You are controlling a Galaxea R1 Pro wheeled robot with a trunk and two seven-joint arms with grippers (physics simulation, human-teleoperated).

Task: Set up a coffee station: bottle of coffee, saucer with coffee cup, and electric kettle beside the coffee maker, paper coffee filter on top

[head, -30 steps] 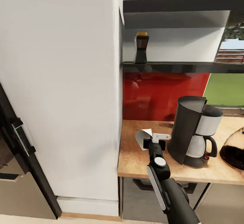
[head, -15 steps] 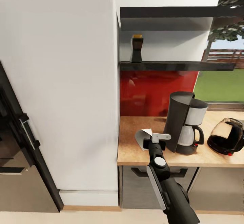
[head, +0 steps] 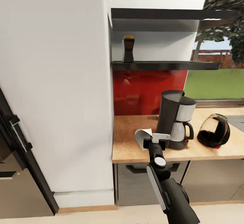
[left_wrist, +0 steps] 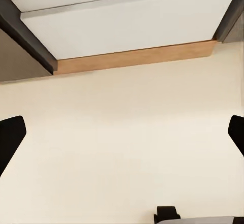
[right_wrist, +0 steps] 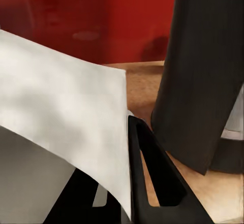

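Bottle of coffee (head: 128,49) stood on the kitchen shelf (head: 162,65), above and left of the coffee maker (head: 174,119). Lower, left of that machine, the right gripper (head: 151,138) had its jaws pinching the paper coffee filter (head: 142,137) over the tabletop (head: 128,146). Right of the machine sat the electric kettle (head: 214,131). The left gripper (left_wrist: 122,137) had its jaws spread over bare floor. Placing well would likely mean lifting the cone above the machine's top, centring it there, then releasing gently.

Matt white paper coffee filter (head: 143,137), cork-like countertop (head: 130,146), glossy red backsplash (head: 135,88).
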